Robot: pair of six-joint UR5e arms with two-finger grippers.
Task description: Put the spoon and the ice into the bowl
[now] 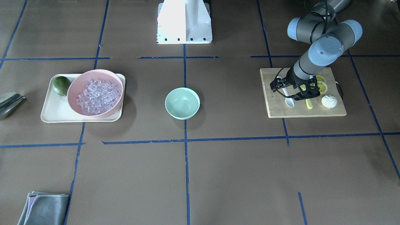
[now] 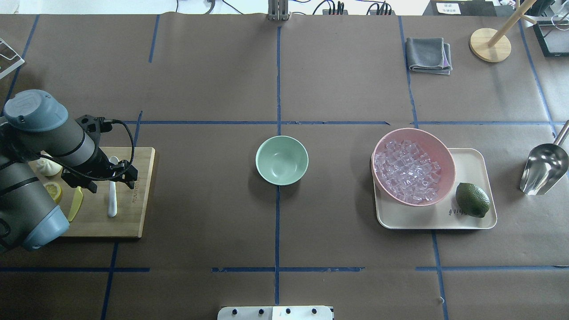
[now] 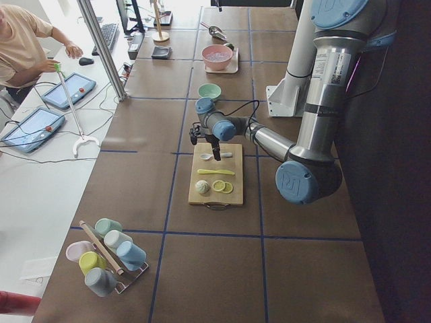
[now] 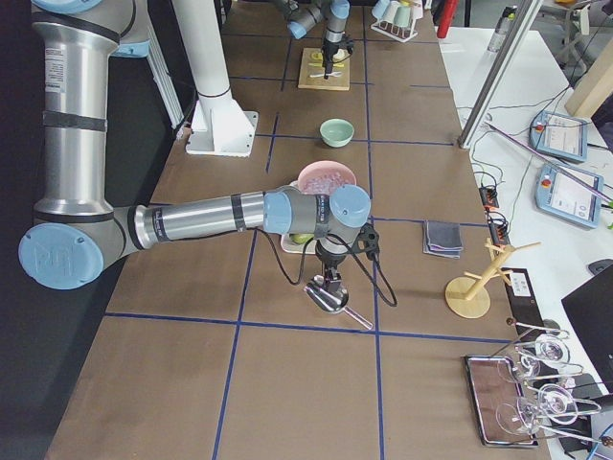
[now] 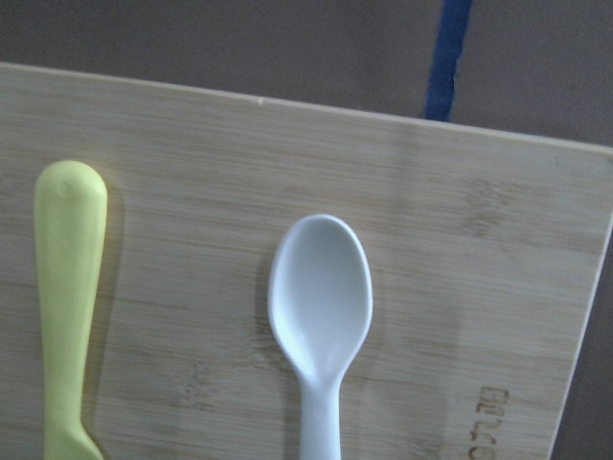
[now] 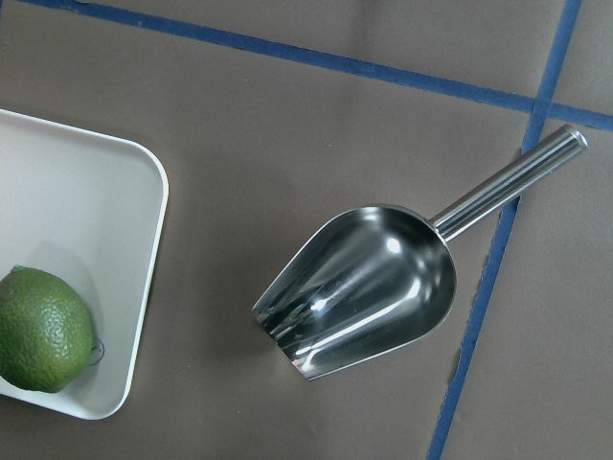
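The left gripper (image 1: 292,92) hangs with jaws spread wide over the spoon (image 1: 289,102) on the cutting board (image 1: 281,111). The right gripper (image 4: 332,281) is above the scoop (image 4: 328,299), its jaws also spread wide.

The mint-green bowl (image 2: 282,160) is standing alone on bare brown paper, leaving wide lanes open on both sides toward the cutting board (image 2: 133,209) and the tray (image 2: 473,166). On the board, the yellow-green knife (image 2: 75,204) is lying just beside the spoon (image 2: 112,200), narrowing the room there. The pink bowl (image 2: 440,151) is filling most of the tray, with the lime (image 2: 472,200) crowding its side and the steel scoop (image 2: 543,168) lying near the tray's outer edge.
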